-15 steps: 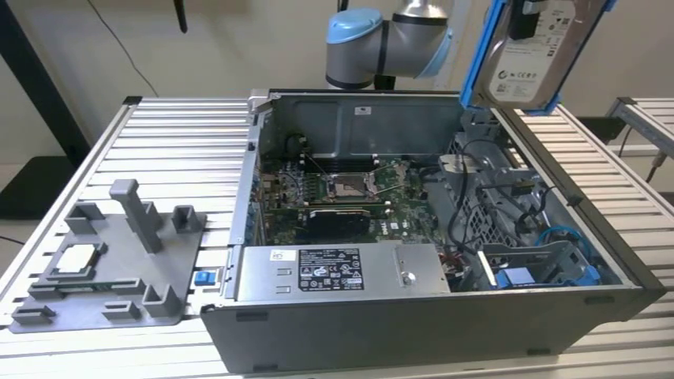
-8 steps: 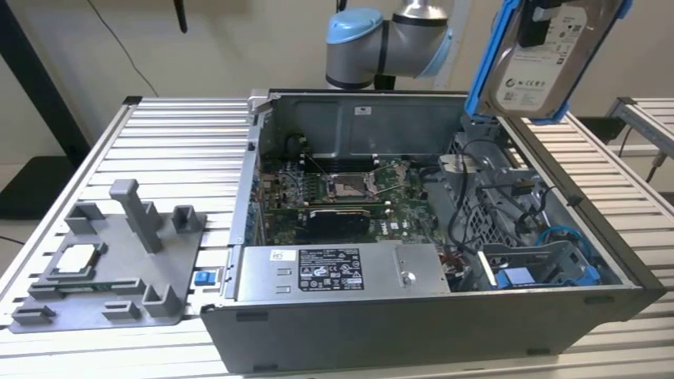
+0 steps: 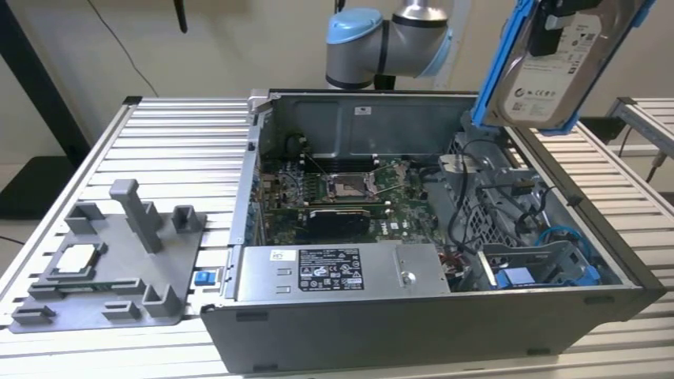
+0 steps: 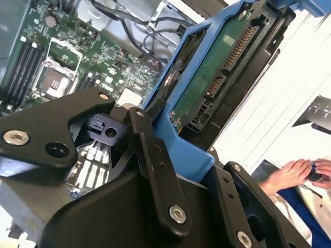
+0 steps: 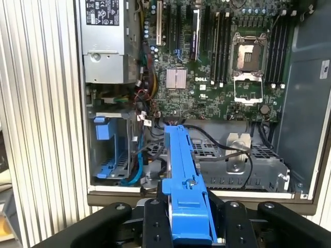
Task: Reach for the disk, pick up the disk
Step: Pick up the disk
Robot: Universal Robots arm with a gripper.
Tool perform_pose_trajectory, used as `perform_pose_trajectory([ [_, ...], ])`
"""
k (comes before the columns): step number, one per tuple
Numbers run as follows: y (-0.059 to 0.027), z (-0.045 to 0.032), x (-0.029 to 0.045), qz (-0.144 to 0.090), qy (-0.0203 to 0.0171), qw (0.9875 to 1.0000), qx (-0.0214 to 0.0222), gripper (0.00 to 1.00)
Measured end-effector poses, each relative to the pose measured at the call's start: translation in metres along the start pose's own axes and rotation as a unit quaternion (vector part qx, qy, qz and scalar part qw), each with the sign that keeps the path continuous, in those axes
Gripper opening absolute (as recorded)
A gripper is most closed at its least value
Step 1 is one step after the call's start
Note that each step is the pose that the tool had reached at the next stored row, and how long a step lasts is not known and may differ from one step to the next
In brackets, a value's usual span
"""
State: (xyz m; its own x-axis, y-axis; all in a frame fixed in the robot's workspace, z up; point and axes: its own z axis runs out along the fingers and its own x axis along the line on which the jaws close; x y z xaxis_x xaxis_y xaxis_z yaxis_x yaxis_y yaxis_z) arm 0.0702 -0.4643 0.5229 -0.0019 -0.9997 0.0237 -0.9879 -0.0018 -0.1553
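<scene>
Disk (image 3: 556,75) aloft above open case (image 3: 443,237), near its rear corner on the exterior view's right. Claw (image 5: 189,219) clamped on its blue bracket edge. Judgement: hold grip firm, keep drive clear of cables (image 3: 495,205).

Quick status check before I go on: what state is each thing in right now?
disk: in its blue bracket, lifted clear above the computer case, tilted.
gripper: shut on the disk's bracket edge.
computer case: side open, board exposed.
processor socket: empty.
blue caddy: seated in the case, no drive.
grey fixture: holds a square chip.
</scene>
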Motion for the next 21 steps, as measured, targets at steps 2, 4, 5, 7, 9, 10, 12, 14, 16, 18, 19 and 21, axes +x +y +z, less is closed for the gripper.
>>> perform_pose_trajectory([
  [2, -0.0003, 0.0002, 0.0047, 0.000, 0.0000, 1.0000, -0.0009, 0.00],
  [4, -0.0007, 0.0004, 0.0096, 0.000, 0.0000, 1.0000, -0.0018, 0.00],
  [5, -0.0009, 0.0004, 0.0120, 0.000, 0.0000, 1.0000, -0.0022, 0.00],
  [7, -0.0013, 0.0006, 0.0171, 0.000, 0.0000, 1.0000, -0.0031, 0.00],
  [9, -0.0016, 0.0008, 0.0225, 0.000, 0.0000, 1.0000, -0.0040, 0.00],
  [10, -0.0018, 0.0009, 0.0250, 0.000, 0.0000, 1.0000, -0.0045, 0.00],
  [12, -0.0021, 0.0010, 0.0300, 0.000, 0.0000, 1.0000, -0.0053, 0.00],
  [14, -0.0025, 0.0012, 0.0351, 0.000, 0.0000, 1.0000, -0.0062, 0.00],
  [16, -0.0027, 0.0014, 0.0402, 0.000, 0.0000, 1.0000, -0.0070, 0.00],
  [18, -0.0030, 0.0016, 0.0453, 0.000, 0.0000, 1.0000, -0.0078, 0.00],
  [19, -0.0032, 0.0016, 0.0479, 0.000, 0.0000, 1.0000, -0.0082, 0.00],
  [21, -0.0034, 0.0018, 0.0527, 0.000, 0.0000, 1.0000, -0.0089, 0.00],
])
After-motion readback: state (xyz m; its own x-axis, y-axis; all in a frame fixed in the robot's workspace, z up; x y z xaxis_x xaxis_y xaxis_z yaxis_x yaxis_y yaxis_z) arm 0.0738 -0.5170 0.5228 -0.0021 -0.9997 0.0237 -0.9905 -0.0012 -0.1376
